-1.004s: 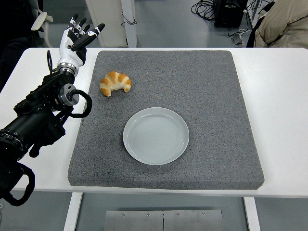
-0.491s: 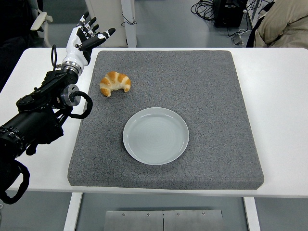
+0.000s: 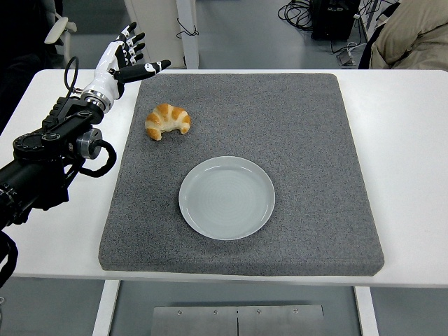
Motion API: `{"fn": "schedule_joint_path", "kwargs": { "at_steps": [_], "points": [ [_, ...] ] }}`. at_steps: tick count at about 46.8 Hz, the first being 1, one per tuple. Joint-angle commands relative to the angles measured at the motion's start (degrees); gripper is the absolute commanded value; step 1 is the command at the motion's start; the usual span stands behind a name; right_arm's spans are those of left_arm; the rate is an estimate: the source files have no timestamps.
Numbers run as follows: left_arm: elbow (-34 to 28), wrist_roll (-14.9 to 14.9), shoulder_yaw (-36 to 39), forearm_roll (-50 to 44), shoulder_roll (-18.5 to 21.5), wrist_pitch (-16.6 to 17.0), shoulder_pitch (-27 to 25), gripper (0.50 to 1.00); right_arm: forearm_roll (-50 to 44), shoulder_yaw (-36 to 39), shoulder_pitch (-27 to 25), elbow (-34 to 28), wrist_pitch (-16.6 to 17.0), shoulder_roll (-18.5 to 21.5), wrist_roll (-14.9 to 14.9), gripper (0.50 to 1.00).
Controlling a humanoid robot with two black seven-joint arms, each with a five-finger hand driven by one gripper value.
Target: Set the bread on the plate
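Observation:
A golden croissant (image 3: 167, 121) lies on the grey mat (image 3: 308, 126), toward its far left corner. The pale round plate (image 3: 227, 197) sits empty near the mat's middle front, apart from the bread. My left hand (image 3: 130, 57) is raised above the mat's far left corner, fingers spread and holding nothing, up and to the left of the croissant. The black left arm (image 3: 49, 154) runs in from the left edge over the white table. No right arm shows.
The white table (image 3: 413, 140) extends beyond the mat on both sides. A person in a beige garment (image 3: 413, 31) is at the top right. Cables and a dark box (image 3: 329, 17) lie on the floor behind the table.
My left hand has moved lower and a little right, with the forearm pulling toward the left edge. Its thumb now points right over the mat's corner. Croissant and plate have stayed put.

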Motion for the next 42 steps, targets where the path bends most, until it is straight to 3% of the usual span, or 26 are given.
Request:
{"fn": "schedule_joint_path", "kwargs": {
  "at_steps": [1, 19, 33, 42],
  "points": [
    [-0.1, 0.1, 2.5, 1.3, 0.7, 0.0, -0.7, 0.969, 0.1, 0.0, 0.0, 0.0, 0.0, 0.0, 0.0, 1.0],
    [-5.2, 2.5, 12.2, 9.5, 4.8, -0.3, -2.9, 0.971, 0.0, 0.0, 0.0, 0.0, 0.0, 0.0, -0.1, 1.0],
    [-13.6, 3.7, 13.3, 18.9, 9.7, -0.3, -3.5, 0.971, 0.0, 0.0, 0.0, 0.0, 0.0, 0.0, -0.1, 1.0],
    [-14.6, 4.0, 13.2, 26.8, 10.6, 0.5, -3.5, 0.969, 0.1, 0.0, 0.0, 0.0, 0.0, 0.0, 0.0, 1.0]
  ]
}}
